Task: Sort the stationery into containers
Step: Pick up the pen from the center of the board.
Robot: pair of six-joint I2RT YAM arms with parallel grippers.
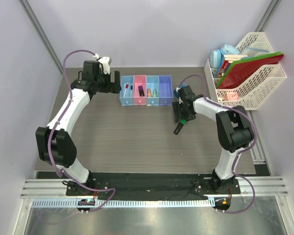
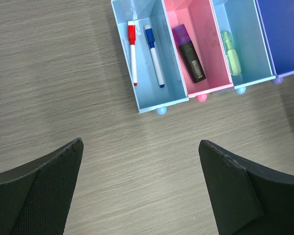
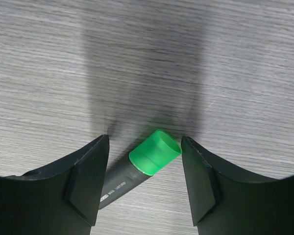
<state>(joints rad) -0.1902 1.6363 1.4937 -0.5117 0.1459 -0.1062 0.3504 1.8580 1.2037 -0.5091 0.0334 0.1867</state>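
Matte grey wood-grain table (image 1: 127, 142), grain running crosswise.

Row of four translucent plastic rectangular bins (image 1: 146, 102) stands toward the far edge: thin walls, a small round knob on each near face.
- Left light-blue bin: slim red-capped white pen (image 2: 133, 54) and blue-capped white pen (image 2: 154, 56), side by side, apart.
- Pink bin: stubby purple-capped black highlighter (image 2: 188, 54), lying slantwise.
- Next light-blue bin: pale-green bit (image 2: 230, 51), lying lengthwise.

Left pincer (image 2: 141, 147): spread wide, nothing between its textured black pads, over bare table just left of the bins.

Right pincer (image 3: 144, 147): low over the table, astride the green-capped black highlighter (image 3: 154, 152). The glossy round cap sits just beside the right pad and the barrel lies against the left one. They do not pinch it.

This spot lies near the bins' right end, between them and the white lattice rack (image 1: 264, 93) at the right edge. Broad bare table lies toward the arm bases.
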